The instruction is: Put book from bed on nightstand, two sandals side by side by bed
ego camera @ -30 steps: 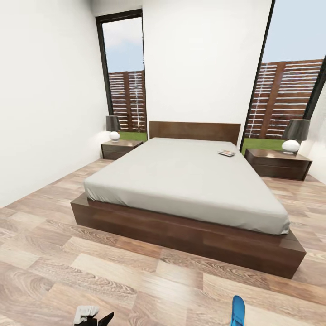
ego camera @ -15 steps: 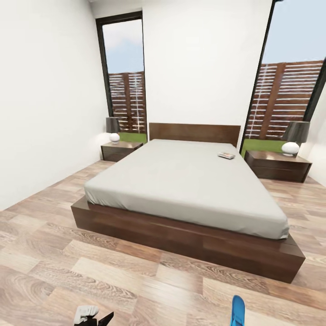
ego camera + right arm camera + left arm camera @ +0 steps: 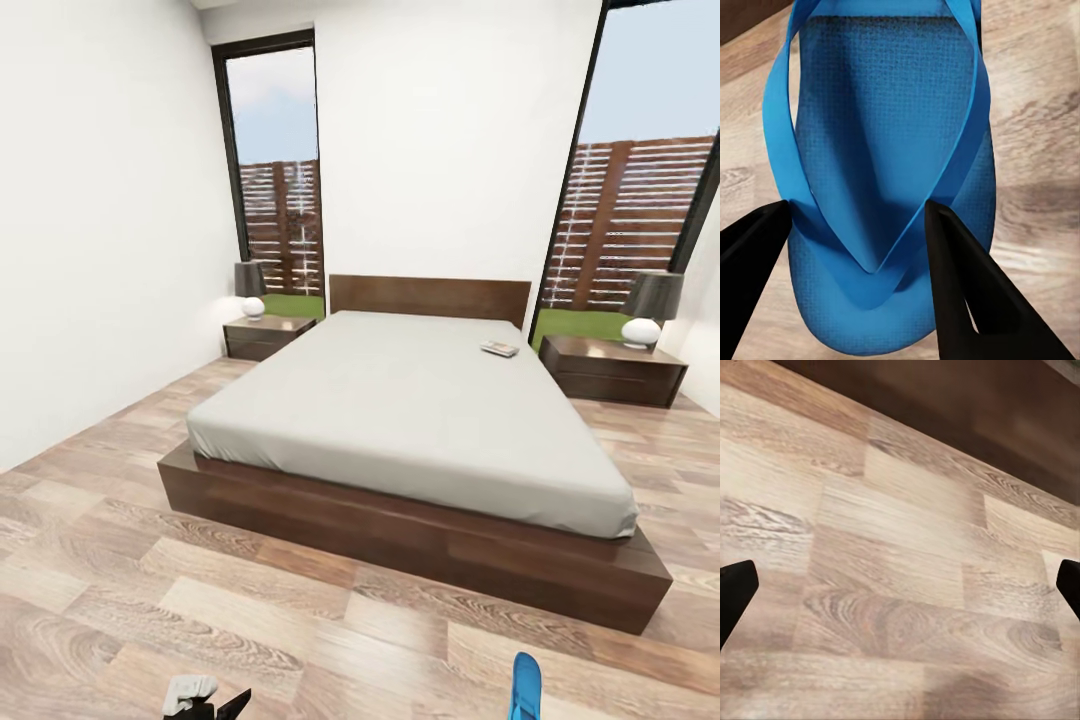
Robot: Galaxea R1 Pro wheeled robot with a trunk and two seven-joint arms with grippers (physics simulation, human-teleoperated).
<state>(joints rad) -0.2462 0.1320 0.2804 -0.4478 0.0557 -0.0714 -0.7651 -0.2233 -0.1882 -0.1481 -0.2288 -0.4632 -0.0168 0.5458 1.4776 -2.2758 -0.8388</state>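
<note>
Facing the bed from beyond its foot, the robot stands on the wood-plank floor of a white-walled bedroom with tall windows.

The book lies flat on the grey mattress, near the head end and toward the right-hand edge. It is not far from the right-hand nightstand, which carries a lamp. A second nightstand stands at the other side of the headboard, also with a lamp. Neither top has the book on it, so that part of the task is not yet done.

One blue sandal sits between the fingers of the right gripper in the right wrist view, upper side facing the camera, straps meeting in a V near the fingertips. The dark fingers flank its strap, and the sandal appears held off the floor, so I judge it grasped. In the head view its blue tip shows at the bottom edge, well short of the bed.

The left gripper is spread wide over bare floor, holding nothing.

The other sandal's place cannot be told. As I judge it, one sandal is in transit; setting the pair together beside the bed and moving the book both remain.
</note>
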